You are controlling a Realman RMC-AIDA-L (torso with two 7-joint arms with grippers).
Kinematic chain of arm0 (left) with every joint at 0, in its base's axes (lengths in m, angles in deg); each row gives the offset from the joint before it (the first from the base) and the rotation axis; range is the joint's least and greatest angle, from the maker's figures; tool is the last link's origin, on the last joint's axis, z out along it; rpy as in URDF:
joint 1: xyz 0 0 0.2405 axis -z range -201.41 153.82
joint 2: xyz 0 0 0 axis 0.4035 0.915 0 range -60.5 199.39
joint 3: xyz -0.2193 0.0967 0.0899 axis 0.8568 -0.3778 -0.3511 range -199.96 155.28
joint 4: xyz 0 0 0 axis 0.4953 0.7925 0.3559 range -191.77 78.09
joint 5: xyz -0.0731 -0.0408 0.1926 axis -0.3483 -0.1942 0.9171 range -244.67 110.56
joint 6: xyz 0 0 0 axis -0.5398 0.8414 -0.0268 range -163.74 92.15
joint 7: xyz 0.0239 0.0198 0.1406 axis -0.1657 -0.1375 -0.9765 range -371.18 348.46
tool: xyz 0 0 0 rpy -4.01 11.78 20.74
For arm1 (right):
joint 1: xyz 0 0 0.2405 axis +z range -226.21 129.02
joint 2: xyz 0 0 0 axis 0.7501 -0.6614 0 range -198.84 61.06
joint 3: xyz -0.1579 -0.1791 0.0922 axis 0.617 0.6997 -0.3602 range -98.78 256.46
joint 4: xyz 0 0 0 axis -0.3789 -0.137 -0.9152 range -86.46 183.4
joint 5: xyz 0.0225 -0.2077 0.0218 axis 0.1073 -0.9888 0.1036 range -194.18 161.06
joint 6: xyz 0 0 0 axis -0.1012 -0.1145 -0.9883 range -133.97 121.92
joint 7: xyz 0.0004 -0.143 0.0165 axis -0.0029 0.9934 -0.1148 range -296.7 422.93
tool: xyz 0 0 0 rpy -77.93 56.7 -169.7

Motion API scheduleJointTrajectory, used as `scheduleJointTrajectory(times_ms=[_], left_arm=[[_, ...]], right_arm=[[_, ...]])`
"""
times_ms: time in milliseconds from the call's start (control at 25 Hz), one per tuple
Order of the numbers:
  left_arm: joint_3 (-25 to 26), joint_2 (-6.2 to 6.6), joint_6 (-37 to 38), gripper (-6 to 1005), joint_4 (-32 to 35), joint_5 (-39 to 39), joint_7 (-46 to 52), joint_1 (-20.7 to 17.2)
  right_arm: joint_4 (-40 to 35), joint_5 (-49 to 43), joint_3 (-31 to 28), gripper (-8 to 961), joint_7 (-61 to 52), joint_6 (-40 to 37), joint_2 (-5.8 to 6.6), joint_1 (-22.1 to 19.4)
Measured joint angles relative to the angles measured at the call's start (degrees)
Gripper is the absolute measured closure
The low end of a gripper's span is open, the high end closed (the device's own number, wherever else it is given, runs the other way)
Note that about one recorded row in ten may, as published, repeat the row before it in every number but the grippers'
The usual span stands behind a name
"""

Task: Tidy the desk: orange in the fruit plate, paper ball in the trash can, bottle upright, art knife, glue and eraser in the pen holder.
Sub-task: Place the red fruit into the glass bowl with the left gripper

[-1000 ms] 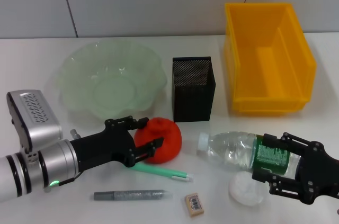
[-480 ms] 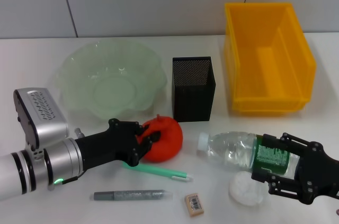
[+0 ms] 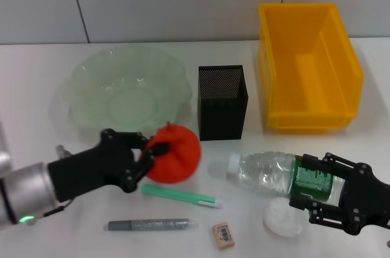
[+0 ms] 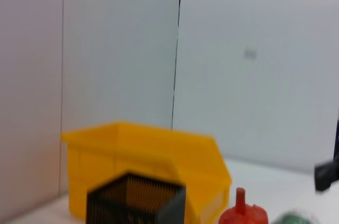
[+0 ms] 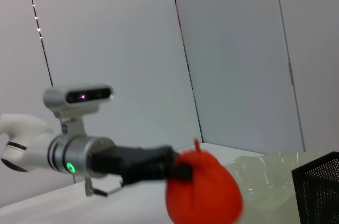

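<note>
Since a second ago: left pincer (image 3: pixel 152 151) moved from straddling the orange (image 3: pixel 175 155) with fingers spread to pinching it, and now carrying it clear of the bench (image 3: pixel 36 75), shifted toward the fruit plate (image 3: pixel 85 81). Right wrist view confirms: orange hanging in the air, gripped from the side. Meaning for the task: pick done, transfer to the plate under way, only the short travel and release left for this item.

Relative to the pen holder (image 3: pixel 222 102): orange just in front and to the robot's left, knob pointing up and slightly toward the plate; squat and round, so no real long axis beyond the stem line, close to vertical. Plate well to the left of the holder, empty. Trash can (image 3: pixel 311 66) to the right.

Bottle (image 3: pixel 274 175) in front of the holder and to the right, lying on its side, long axis running across the bench, white cap toward the orange, base toward the right pincer (image 3: pixel 317 194), which sits closed around the labelled section. Not yet upright.

Paper ball (image 3: pixel 281 218) touching the bottle's near side. Green art knife (image 3: pixel 181 196), grey glue stick (image 3: pixel 152 225) and eraser (image 3: pixel 223 235) all in front of the holder, none inside yet.
</note>
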Motion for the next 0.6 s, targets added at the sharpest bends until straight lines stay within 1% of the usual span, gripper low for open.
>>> scheduleJointTrajectory(times_ms=[120, 160, 240, 280, 320, 360, 440, 600], left_arm=[[0.00, 0.00, 0.00, 903, 0.00, 0.00, 0.00, 0.00], [0.25, 0.17, 2.48, 911, 5.03, -4.25, 1.78, -2.78], [1.40, 0.32, 0.52, 924, 5.79, -7.37, 1.87, -2.85], [1.40, 0.32, 0.52, 929, 5.79, -7.37, 1.87, -2.85], [2.98, 0.29, -2.79, 934, 5.71, -8.50, 2.09, -1.67], [3.30, 0.26, -3.56, 938, 5.64, -8.65, 2.21, -1.37], [4.50, 0.13, -7.52, 947, 5.17, -9.29, 3.01, 0.10], [4.92, 0.05, -15.58, 918, 3.32, -10.51, 4.09, 3.18]], right_arm=[[0.01, 0.00, 0.00, 164, 0.01, -0.01, 0.00, 0.02], [-0.02, 0.00, 0.00, 164, 0.02, -0.01, 0.00, 0.07], [-0.10, 0.00, 0.00, 165, 0.02, 0.00, 0.00, 0.22], [-0.12, 0.00, 0.00, 165, 0.02, 0.01, 0.00, 0.28], [-0.13, 0.00, 0.01, 165, 0.03, 0.01, 0.00, 0.33], [-0.16, 0.00, 0.05, 165, 0.03, 0.01, 0.00, 0.36], [-0.20, 0.00, 0.13, 165, 0.03, 0.01, 0.00, 0.44], [-0.24, 0.00, 0.22, 165, 0.03, 0.01, 0.00, 0.50]])
